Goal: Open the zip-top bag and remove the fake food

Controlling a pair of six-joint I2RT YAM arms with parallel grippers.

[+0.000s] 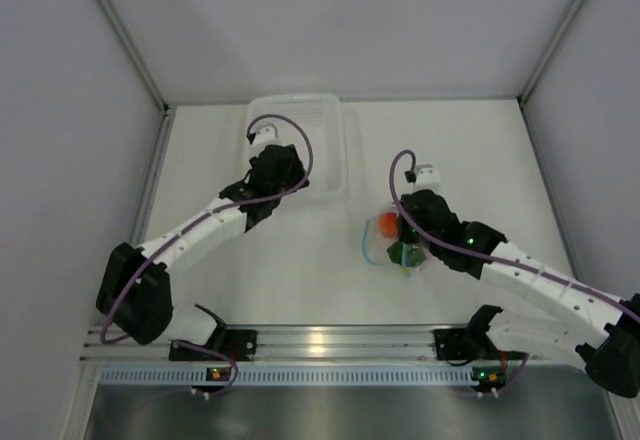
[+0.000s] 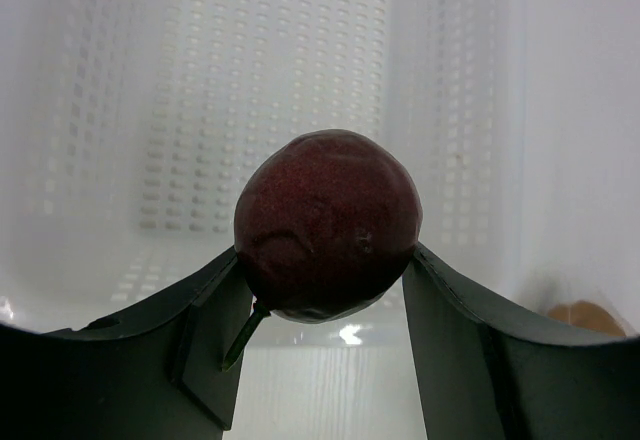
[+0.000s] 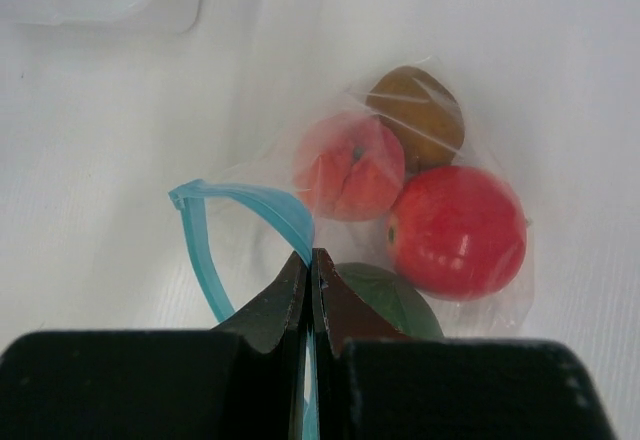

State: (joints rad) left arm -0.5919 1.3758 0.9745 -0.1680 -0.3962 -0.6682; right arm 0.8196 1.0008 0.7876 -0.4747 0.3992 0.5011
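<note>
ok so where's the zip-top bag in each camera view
top external: zip-top bag right of centre.
left wrist: partly in it, at the lower right edge; the left hand holds a maroon fruit.
right wrist: centre, its blue zip strip pinched in the shut right hand.
shared landmark: white tub, far centre in the top view, background in the left wrist view, top-left corner in the right wrist view.

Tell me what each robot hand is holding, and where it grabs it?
The left gripper squeezes a dark maroon fruit by its sides. The right gripper pinches the bag by its blue zip strip.
</note>
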